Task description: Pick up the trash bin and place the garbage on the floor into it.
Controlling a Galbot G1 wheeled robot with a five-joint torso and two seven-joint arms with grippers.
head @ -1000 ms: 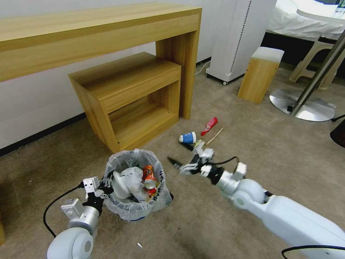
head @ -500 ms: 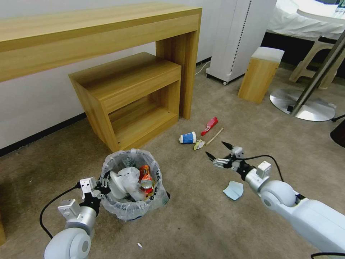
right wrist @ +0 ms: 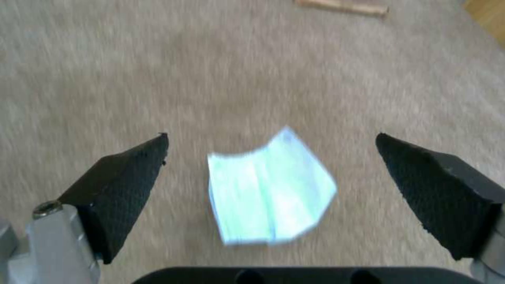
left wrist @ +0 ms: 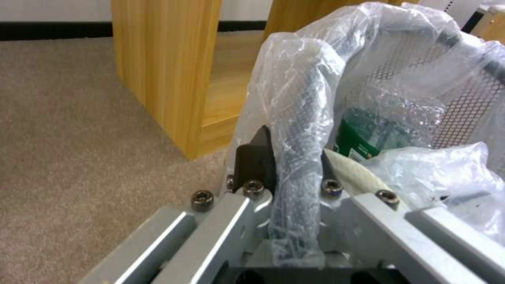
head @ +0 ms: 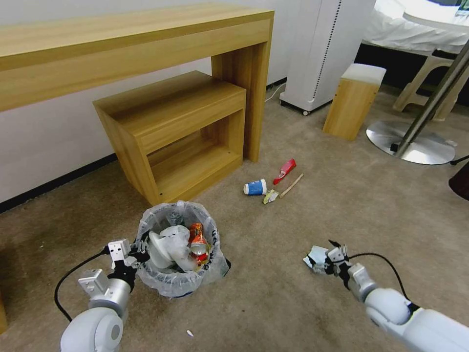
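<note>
Pale blue mask lies flat on the carpet, framed between your right tool, fingers spread wide above it. Your left tool is clamped on the trash bin rim, liner pinched in. Cup, red wrapper and stick lie beyond.

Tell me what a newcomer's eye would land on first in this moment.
Probably the right gripper, open and poised over the pale blue mask on the carpet to the robot's right. Next, the trash bin near the low wooden shelf, already stuffed with litter, its bagged rim pinched by the left gripper. Beyond it, a blue-white cup, red wrapper and wooden stick lie on the floor.
</note>
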